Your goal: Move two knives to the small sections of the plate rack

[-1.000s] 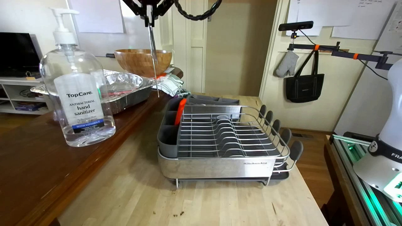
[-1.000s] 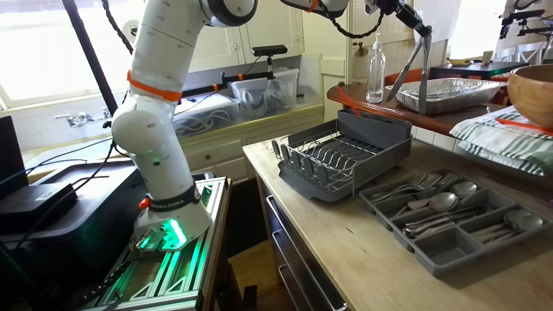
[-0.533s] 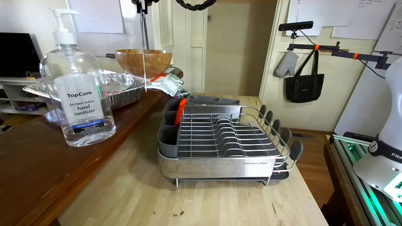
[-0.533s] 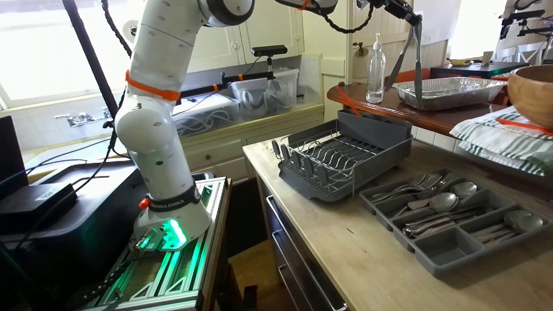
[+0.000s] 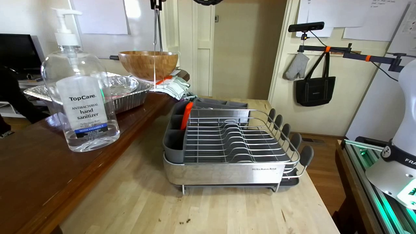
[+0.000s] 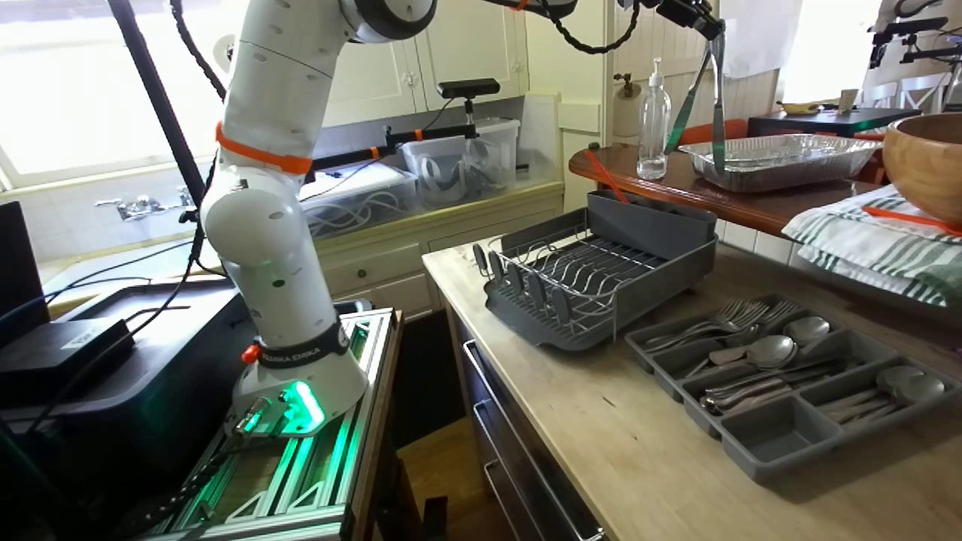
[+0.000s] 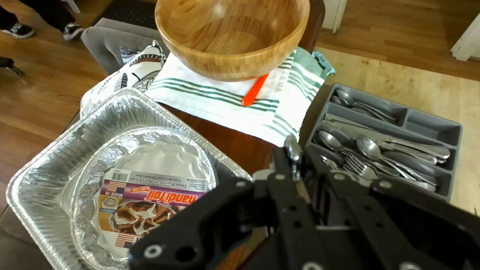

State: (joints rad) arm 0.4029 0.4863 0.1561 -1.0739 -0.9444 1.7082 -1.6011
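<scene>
Both exterior views show the claw (image 6: 711, 30) pinching two table knives (image 6: 719, 113), blades hanging down, higher than the plate rack (image 5: 224, 174) and apart from its narrow utensil compartments (image 5: 176, 133).

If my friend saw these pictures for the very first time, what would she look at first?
Probably the two knives, hanging blades down from the gripper in both exterior views. After that, maybe the sanitizer bottle, looming big at the left of an exterior view, or the bright red thing poking up from the small sections of the plate rack.
</scene>
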